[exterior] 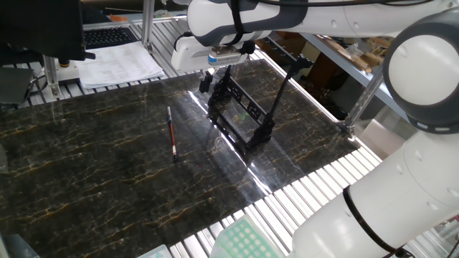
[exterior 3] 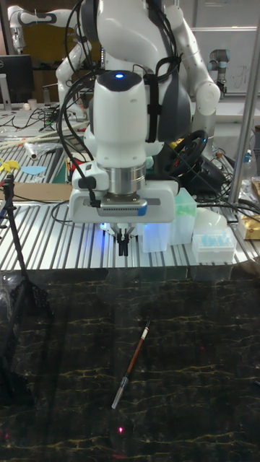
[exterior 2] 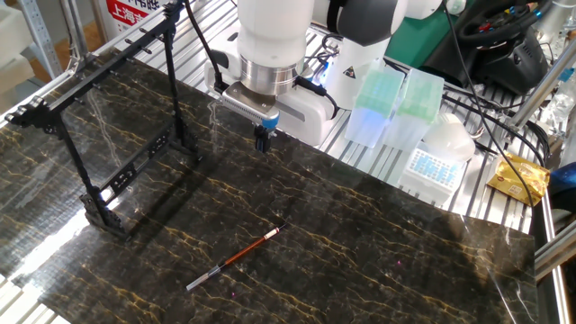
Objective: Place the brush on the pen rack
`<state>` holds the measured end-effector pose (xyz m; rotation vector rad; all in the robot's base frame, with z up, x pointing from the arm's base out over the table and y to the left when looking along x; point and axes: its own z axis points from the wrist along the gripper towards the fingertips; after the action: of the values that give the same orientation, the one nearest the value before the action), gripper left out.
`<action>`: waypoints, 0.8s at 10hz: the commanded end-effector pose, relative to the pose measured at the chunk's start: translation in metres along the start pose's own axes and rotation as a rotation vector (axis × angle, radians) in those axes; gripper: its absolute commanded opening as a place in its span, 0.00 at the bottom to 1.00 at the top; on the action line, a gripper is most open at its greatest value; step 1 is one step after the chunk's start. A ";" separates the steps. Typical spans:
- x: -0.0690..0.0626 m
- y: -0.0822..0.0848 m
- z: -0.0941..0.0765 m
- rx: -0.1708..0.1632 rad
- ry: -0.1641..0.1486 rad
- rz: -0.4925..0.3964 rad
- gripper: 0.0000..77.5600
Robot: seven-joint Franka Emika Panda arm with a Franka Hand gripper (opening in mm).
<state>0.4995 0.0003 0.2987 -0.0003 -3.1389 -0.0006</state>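
The brush [exterior: 171, 133] lies flat on the dark marble tabletop, a thin stick with a reddish-brown section; it also shows as the brush [exterior 2: 232, 259] and the brush [exterior 3: 131, 364]. The black open-frame pen rack [exterior: 231, 92] stands upright to one side of it, seen as the pen rack [exterior 2: 102, 213] and at the left edge as the pen rack [exterior 3: 29, 292]. My gripper [exterior 2: 262, 139] hangs above the table's far edge, pointing down, beyond the brush and well apart from it. Its fingers [exterior 3: 123, 245] look pressed together with nothing between them. In the first fixed view the gripper [exterior: 207, 80] sits just left of the rack.
Pipette tip boxes [exterior 2: 378, 99] and a clear tube rack [exterior 2: 435, 162] stand on the slatted bench behind the table. Papers [exterior: 118, 63] and a keyboard lie beyond the far side. A green tip box [exterior: 244, 244] sits near the front edge.
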 end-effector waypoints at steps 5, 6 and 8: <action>0.000 0.000 0.000 0.123 -0.061 -0.154 0.00; 0.001 0.000 0.001 0.126 -0.067 -0.167 0.00; 0.006 0.001 0.004 0.141 -0.081 -0.171 0.00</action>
<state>0.4949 0.0010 0.2951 0.2731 -3.1906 0.2142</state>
